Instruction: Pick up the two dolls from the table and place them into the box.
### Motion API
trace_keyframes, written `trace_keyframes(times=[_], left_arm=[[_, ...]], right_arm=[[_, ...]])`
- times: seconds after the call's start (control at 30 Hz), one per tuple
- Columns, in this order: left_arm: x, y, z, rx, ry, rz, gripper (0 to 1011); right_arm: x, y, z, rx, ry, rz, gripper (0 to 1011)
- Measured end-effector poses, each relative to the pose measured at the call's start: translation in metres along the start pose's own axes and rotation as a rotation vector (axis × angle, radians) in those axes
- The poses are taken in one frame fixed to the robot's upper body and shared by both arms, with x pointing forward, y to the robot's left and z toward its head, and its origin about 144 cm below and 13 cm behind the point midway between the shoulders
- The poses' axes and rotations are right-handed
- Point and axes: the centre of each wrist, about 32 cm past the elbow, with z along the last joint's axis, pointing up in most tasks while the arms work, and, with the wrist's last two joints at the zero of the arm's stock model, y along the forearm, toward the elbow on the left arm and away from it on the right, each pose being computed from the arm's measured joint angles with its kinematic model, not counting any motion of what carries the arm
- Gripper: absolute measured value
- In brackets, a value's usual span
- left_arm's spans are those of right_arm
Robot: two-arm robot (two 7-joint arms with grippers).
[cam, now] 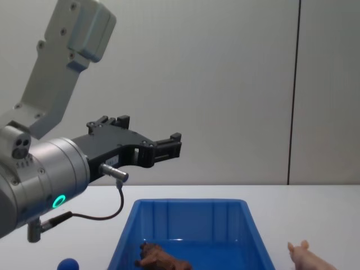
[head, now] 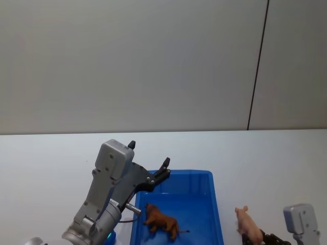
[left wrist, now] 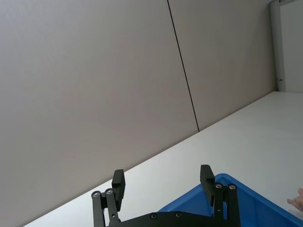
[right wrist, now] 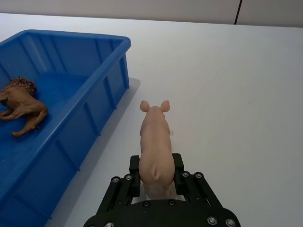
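though the white table point(head: 51, 153) is broad, the work sits at the blue box point(head: 217, 206). the left gripper point(left wrist: 162, 176) hangs above its left side, spread wide and empty. the right gripper point(right wrist: 156, 166) clamps the rump of the pink pig point(right wrist: 154, 137), just right of the box. the brown lion point(head: 161, 222) lies inside: one doll done, the pig yet to go in.

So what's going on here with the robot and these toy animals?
The brown lion already lies inside the blue box. The right tool is shut on the pink pig, over the table just right of the box, so that doll isn't in yet. The left tool is open and empty, raised near the box's left rear corner.
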Motion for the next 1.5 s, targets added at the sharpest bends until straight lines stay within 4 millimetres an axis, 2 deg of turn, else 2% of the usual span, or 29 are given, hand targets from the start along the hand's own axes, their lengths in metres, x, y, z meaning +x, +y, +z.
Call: trace_keyframes(times=[0.5,0.83,1.17,1.3,1.37,1.5], left_arm=[[0.0,0.0,0.0,0.0,0.0,0.0,1001],[0.0,0.0,0.0,0.0,0.0,0.0,1001],[0.0,0.0,0.0,0.0,0.0,0.0,1001],[0.0,0.0,0.0,0.0,0.0,0.0,1001],[0.0,0.0,0.0,0.0,0.0,0.0,1001],[0.0,0.0,0.0,0.0,0.0,0.0,1001]], right_arm=[[-0.002,-0.003,0.01,0.079,-0.032,0.013,371],[-0.007,-0.004,0.032,0.192,-0.071,0.088,371],[-0.018,0.009,0.057,0.266,-0.089,0.206,371],[-0.021,0.014,0.061,0.27,-0.09,0.231,445],[-0.022,0.018,0.063,0.271,-0.09,0.244,547],[-0.024,0.024,0.066,0.266,-0.087,0.256,648]])
